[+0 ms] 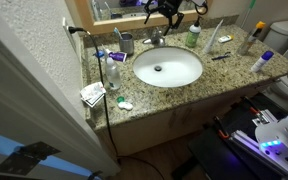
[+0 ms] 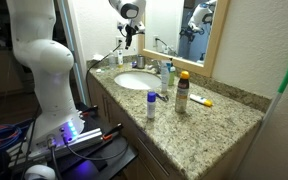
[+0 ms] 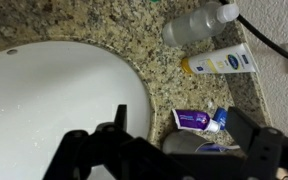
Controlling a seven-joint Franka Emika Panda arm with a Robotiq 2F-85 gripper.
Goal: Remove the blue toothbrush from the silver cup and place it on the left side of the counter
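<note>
The silver cup (image 1: pixel 126 44) stands on the granite counter (image 1: pixel 224 72), at the back corner beside the white sink (image 1: pixel 167 67). The blue toothbrush (image 1: pixel 117 35) sticks up out of it. In the wrist view the cup (image 3: pixel 180 143) sits at the bottom edge between my fingers, with a bit of the blue toothbrush (image 3: pixel 217 148) showing in it. My gripper (image 3: pixel 181 120) is open and empty above the sink. It also shows high over the back of the counter in both exterior views (image 1: pixel 162 10) (image 2: pixel 131 36).
A purple toothpaste tube (image 3: pixel 195 120) lies right beside the cup. A white tube (image 3: pixel 224 62), a clear bottle (image 3: pixel 198 25) and a black cable (image 3: pixel 274 45) lie further along. A green bottle (image 1: pixel 193 36) and the faucet (image 1: pixel 158 36) stand behind the sink. Two bottles (image 2: pixel 182 92) stand at the other end of the counter.
</note>
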